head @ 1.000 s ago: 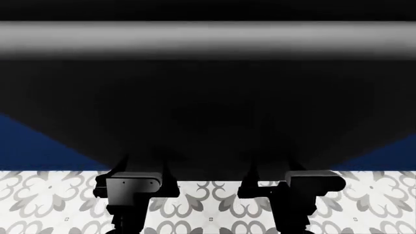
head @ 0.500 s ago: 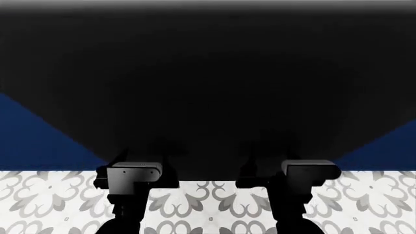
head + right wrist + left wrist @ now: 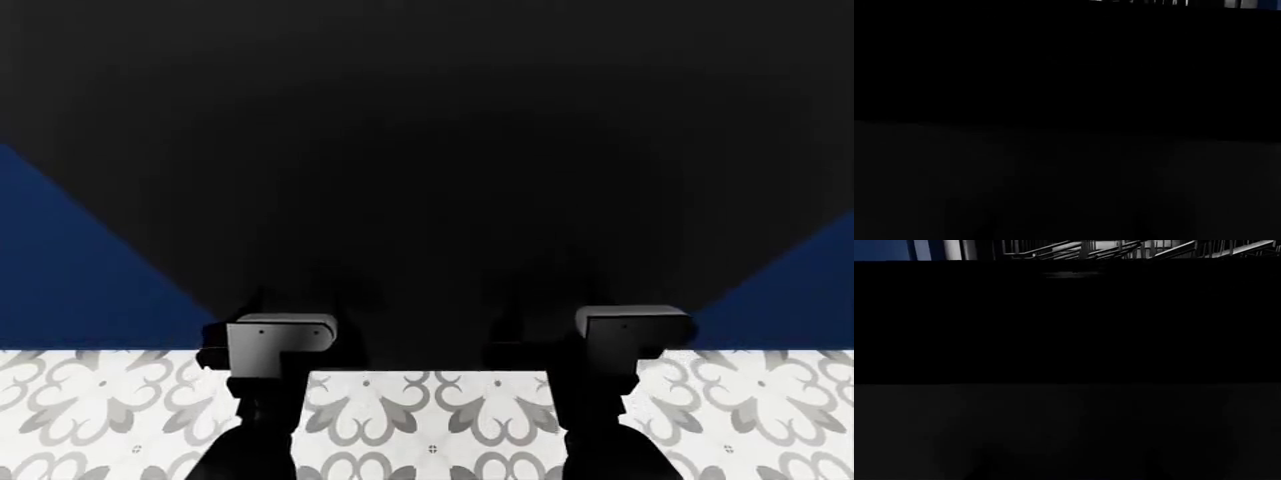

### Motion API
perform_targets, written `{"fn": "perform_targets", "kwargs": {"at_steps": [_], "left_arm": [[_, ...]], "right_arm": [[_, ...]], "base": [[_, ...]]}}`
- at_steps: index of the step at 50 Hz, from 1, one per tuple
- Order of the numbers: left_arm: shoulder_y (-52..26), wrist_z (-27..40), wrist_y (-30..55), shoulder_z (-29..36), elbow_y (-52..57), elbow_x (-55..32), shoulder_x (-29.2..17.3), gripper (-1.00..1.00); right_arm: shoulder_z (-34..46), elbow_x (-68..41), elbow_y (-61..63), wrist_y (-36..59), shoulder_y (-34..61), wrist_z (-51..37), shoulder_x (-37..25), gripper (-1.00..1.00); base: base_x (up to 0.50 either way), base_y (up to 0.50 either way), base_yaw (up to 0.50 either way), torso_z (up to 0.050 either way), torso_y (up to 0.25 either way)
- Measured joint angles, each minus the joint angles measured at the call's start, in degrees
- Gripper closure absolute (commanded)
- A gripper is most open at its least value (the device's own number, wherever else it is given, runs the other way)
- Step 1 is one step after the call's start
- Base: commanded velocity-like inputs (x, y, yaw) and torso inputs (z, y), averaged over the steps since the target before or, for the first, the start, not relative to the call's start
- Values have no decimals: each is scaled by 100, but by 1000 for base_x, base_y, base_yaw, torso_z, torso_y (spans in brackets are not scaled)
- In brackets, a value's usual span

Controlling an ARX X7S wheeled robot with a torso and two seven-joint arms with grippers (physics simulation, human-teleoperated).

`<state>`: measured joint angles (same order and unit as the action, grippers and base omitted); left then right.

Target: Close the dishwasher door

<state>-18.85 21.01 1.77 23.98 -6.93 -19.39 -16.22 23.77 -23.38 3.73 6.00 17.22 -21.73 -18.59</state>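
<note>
Because both arms reach under the door (image 3: 427, 150), which fills your head view tilted above the floor (image 3: 427, 420), you're placed to lift it shut; whether either hand is apart or together is hidden.

The floor (image 3: 441, 410) has white tiles with grey flower shapes on them. Dark blue cupboard fronts (image 3: 67, 270) show on both sides, just above the floor. In the left wrist view, thin grey wire racks (image 3: 1121, 247) show, with a blue cupboard strip beside them.
</note>
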Motion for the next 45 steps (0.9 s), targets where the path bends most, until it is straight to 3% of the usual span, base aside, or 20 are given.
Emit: {"fn": "perform_targets", "kwargs": {"at_steps": [45], "left_arm": [[-555, 50, 116, 18, -475, -61, 117, -100]], "right_arm": [[40, 22, -129, 258, 606, -11, 15, -100]], "base": [[0, 0, 0, 0, 0]]}}
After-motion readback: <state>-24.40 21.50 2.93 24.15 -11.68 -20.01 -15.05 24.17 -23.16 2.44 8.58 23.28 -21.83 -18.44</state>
